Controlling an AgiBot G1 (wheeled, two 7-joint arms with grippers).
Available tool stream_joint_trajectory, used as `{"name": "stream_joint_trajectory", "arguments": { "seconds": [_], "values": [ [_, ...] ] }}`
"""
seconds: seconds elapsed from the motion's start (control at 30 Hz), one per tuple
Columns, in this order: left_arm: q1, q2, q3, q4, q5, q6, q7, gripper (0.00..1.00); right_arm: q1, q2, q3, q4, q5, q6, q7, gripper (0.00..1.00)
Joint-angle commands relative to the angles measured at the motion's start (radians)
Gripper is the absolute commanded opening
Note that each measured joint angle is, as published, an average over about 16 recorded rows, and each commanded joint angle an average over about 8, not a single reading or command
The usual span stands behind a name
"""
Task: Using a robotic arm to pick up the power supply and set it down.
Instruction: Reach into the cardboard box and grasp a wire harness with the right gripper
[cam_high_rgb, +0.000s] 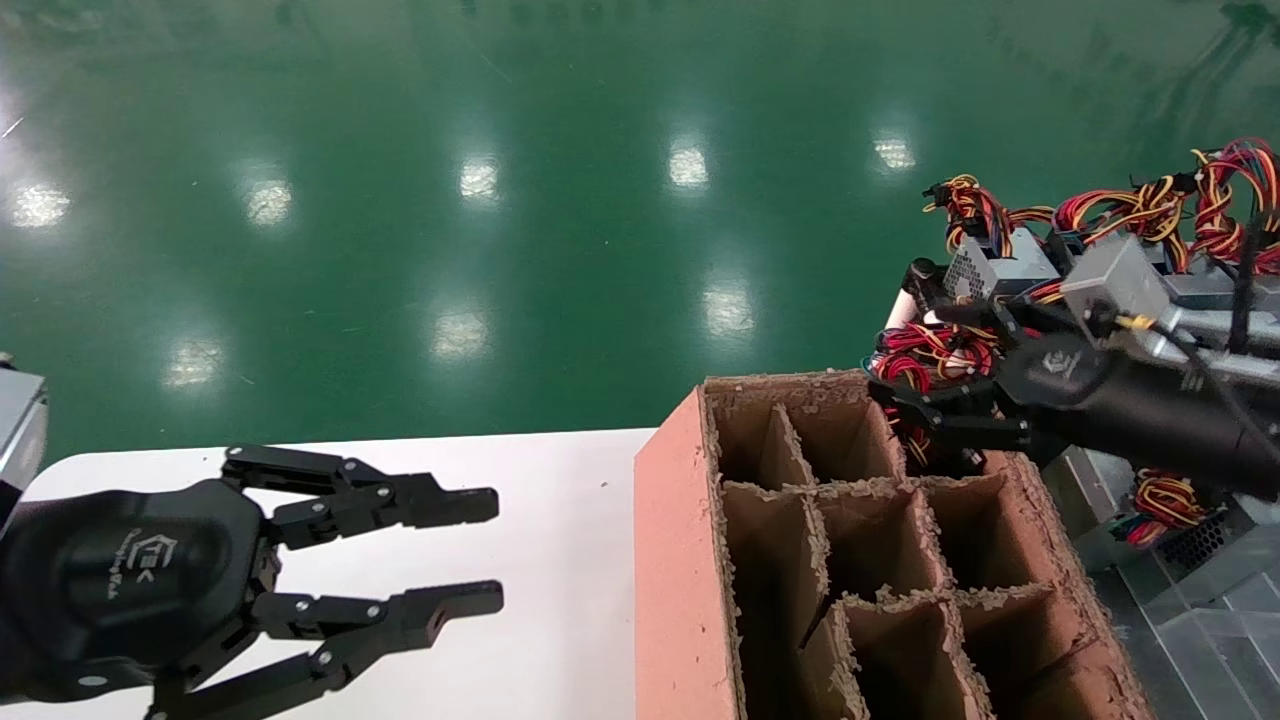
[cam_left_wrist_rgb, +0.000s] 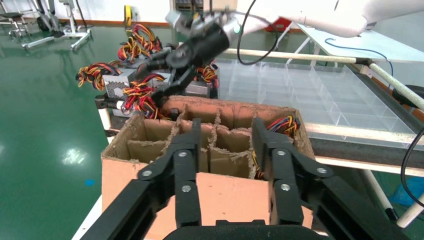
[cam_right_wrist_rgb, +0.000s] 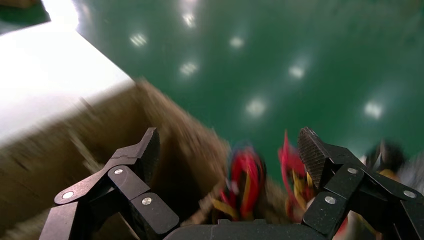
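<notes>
A white table carries the divided cardboard box.

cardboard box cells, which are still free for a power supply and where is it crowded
The divided cardboard box has bare cells in its near and middle rows. The far right corner cell is crowded: coloured wires fill it, and the open right gripper hovers there. The white table between the half-closed left gripper and the box is bare.

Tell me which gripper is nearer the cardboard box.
Right. The right gripper hangs over the cardboard box at its far corner; the left gripper sits apart over the white table.
</notes>
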Motion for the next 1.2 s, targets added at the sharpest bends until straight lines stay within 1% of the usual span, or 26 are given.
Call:
{"name": "stream_joint_trajectory", "arguments": {
  "seconds": [0.03,0.23,0.47,0.77,1.2],
  "values": [
    [0.0,0.0,0.0,0.0,0.0,0.0,0.0,0.0,0.009,-0.013,-0.01,-0.058,-0.021,0.01,-0.007,0.0],
    [0.0,0.0,0.0,0.0,0.0,0.0,0.0,0.0,0.044,-0.05,-0.016,-0.198,-0.024,-0.023,-0.072,0.0],
    [0.0,0.0,0.0,0.0,0.0,0.0,0.0,0.0,0.08,-0.072,-0.025,-0.279,-0.024,-0.083,-0.122,0.0],
    [0.0,0.0,0.0,0.0,0.0,0.0,0.0,0.0,0.095,-0.075,-0.032,-0.323,-0.031,-0.119,-0.153,0.0],
    [0.0,0.0,0.0,0.0,0.0,0.0,0.0,0.0,0.101,-0.063,-0.038,-0.322,-0.038,-0.142,-0.156,0.0]
  ]
}}
